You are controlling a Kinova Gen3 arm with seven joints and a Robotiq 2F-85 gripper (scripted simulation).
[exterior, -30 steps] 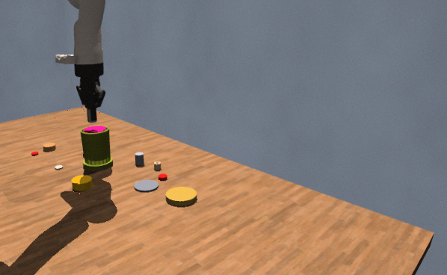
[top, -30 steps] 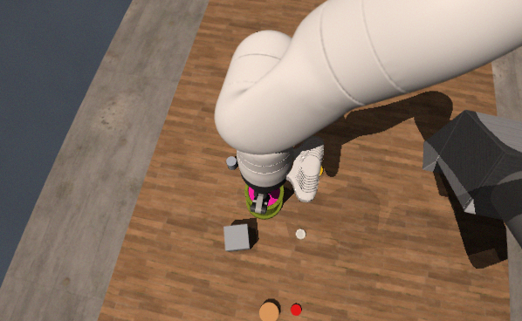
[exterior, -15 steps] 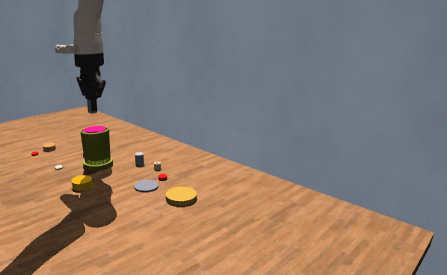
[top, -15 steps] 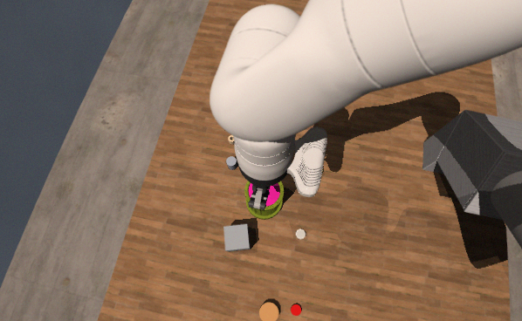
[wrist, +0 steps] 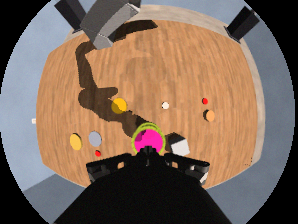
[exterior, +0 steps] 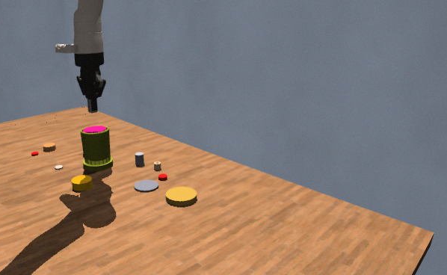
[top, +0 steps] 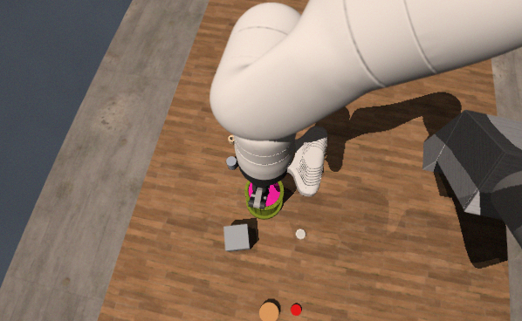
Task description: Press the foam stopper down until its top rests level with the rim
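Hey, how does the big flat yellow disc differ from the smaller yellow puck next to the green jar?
The big flat yellow disc is wider and lower; the smaller yellow puck is narrower and taller for its width. The disc lies in open light beside a flat grey disc; the puck sits in the arm's shadow, close to the green jar. Both are round, yellow-topped with darker sides, and lie flat on the wooden table.

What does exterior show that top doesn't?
Only exterior: the air gap between the shut gripper and the pink stopper, the stopper sitting about level with the jar's rim, and the grey disc and yellow disc. Only top: the grey cube and the dark arm base. Both: the jar upright, gripper above it.
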